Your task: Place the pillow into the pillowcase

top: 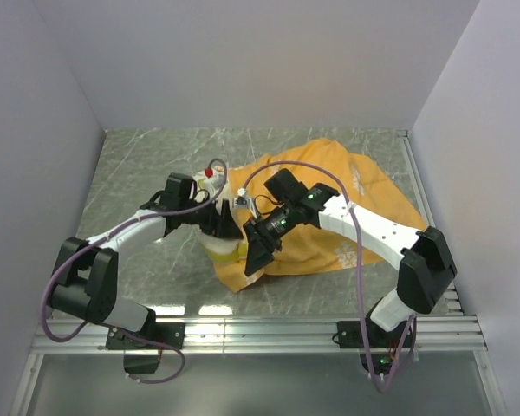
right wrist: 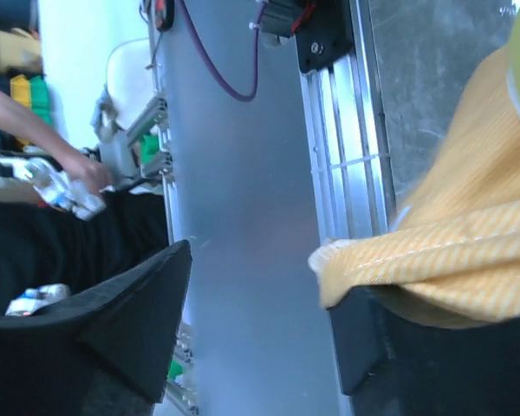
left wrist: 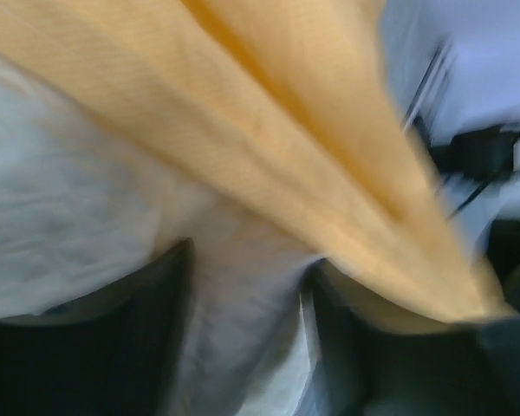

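**A:** While the left gripper (top: pixel 213 222) hangs over the middle of the surface (top: pixel 139 165), how do its jaws stand?

**B:** They are apart, and white cloth of the pillow (top: pixel 221 250) lies in the gap. The wrist view is blurred, so I cannot tell if they press it.

**A:** Where is the pillow?

**B:** Only one cream end shows, along the left side of the pillowcase (top: pixel 347 195). The orange cloth seems to cover the rest.

**A:** And the right gripper (top: pixel 260 250)?

**B:** Its jaws are spread wide. The orange edge lies over one of them but is not pinched.

**A:** How will these things handle?

**B:** I judge both to be light and soft. The pillow is thick and springy, so I would hold it by the bare end. The pillowcase is thin and limp and may slip. I would take one layer at the opening, otherwise the mouth closes.
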